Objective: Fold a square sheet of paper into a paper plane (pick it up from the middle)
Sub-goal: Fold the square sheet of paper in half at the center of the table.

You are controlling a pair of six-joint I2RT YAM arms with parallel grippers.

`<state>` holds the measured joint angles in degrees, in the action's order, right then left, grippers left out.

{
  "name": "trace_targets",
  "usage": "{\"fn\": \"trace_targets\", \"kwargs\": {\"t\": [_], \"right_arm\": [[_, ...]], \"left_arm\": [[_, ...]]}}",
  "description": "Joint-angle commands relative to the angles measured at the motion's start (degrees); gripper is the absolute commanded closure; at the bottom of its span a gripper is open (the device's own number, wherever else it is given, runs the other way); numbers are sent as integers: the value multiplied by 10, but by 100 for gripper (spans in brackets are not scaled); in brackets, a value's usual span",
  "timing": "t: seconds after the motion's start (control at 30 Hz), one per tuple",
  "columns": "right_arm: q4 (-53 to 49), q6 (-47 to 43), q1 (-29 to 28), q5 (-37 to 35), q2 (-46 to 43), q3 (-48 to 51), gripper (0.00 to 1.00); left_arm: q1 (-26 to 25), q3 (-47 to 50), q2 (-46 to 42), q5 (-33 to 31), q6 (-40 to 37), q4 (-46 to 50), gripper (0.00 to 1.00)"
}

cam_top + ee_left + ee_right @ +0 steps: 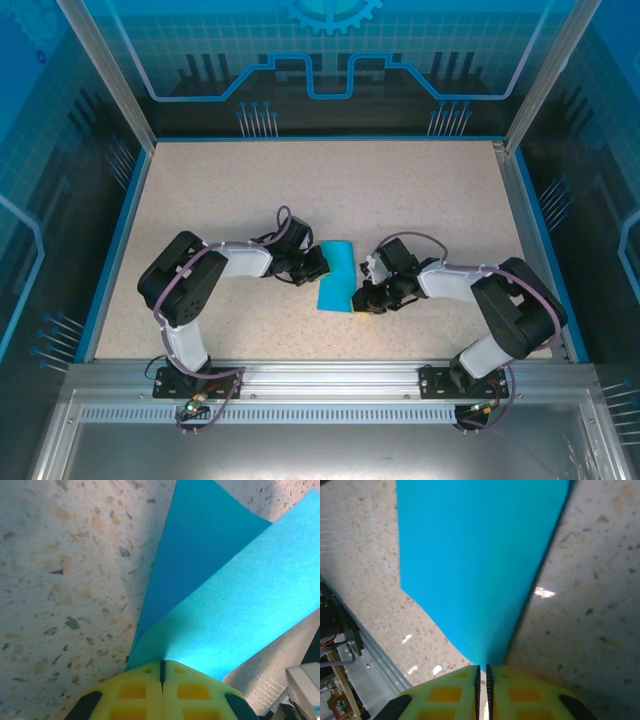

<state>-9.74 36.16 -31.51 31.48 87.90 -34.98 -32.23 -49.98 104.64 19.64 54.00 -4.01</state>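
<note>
Top external view: the sheet of paper [337,275], bright cyan and creased narrow, lies on the speckled surface [300,180] between the two arms. The left tool [316,266] meets its left edge, and the right tool [360,297] meets its lower right corner. In the left wrist view, the left tool's yellow fingers [135,690] are pressed together on the paper, and two layers fan out from the grip. In the right wrist view, the right tool is closed to a thin slit, with the sheet's corner at its fingertips. A gear-and-circuit graphic [330,12] is printed on the blue back panel.
</note>
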Motion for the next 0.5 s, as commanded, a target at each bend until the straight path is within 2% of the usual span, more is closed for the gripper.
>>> {"fn": "trace_targets", "kwargs": {"t": [0.0, 0.3, 0.47], "right_arm": [[-4, 3, 23, 8, -33, -40, 85], [45, -3, 64, 43, 85, -125, 86], [41, -21, 74, 24, 120, -130, 86]], "left_arm": [[-7, 17, 20, -1, -11, 39, 100], [-7, 9, 20, 3, -16, 47, 100], [-7, 9, 22, 3, -16, 48, 100]]}}
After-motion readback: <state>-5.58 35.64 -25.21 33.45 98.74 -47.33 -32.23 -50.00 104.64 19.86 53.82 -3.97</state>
